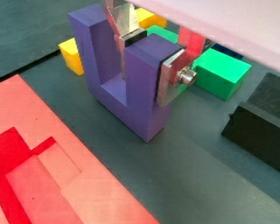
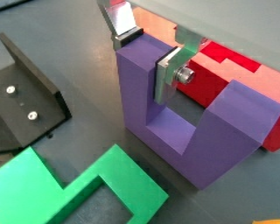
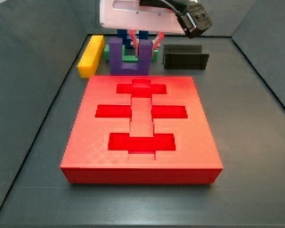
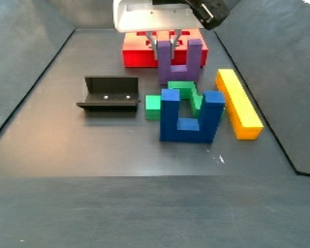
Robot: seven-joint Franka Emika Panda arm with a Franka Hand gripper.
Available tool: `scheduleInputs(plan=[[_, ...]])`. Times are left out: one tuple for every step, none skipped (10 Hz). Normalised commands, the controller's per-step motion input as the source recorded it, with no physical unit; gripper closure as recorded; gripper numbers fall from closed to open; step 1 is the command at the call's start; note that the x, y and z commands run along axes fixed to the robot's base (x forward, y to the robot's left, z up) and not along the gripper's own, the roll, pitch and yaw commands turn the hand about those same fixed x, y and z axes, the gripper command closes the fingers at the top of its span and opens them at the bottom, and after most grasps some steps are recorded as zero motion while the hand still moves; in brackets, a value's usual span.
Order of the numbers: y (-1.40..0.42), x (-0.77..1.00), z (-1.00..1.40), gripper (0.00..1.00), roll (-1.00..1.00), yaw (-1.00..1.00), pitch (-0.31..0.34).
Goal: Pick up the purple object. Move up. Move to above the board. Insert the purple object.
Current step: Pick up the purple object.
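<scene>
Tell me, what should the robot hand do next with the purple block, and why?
Probably lift straight up. The gripper already pinches one prong of the purple object, which looks still down on the floor beside the board, so it needs height before moving above it.

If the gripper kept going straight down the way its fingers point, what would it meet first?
The gripper already straddles one prong of the purple object. Going lower, its inner finger would probably reach the object's crossbar, though depth is unclear.

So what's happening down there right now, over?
Gripper low behind the board, fingers clamped on one prong of the purple object. Object on the floor. Green block and blue piece close by.
</scene>
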Motion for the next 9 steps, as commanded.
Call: scheduleInputs(plan=[[0.0, 0.0, 0.0, 1.0, 0.0, 0.0, 0.0], [0.0, 0.0, 0.0, 1.0, 0.0, 0.0, 0.0], [0.0, 0.0, 0.0, 1.0, 0.0, 0.0, 0.0], [0.0, 0.0, 0.0, 1.0, 0.0, 0.0, 0.0], [0.0, 0.0, 0.0, 1.0, 0.0, 0.0, 0.0], [0.0, 0.0, 0.0, 1.0, 0.0, 0.0, 0.0], [0.0, 0.0, 0.0, 1.0, 0.0, 0.0, 0.0], [0.0, 0.0, 0.0, 1.0, 0.0, 0.0, 0.0], [0.0, 0.0, 0.0, 1.0, 0.0, 0.0, 0.0]])
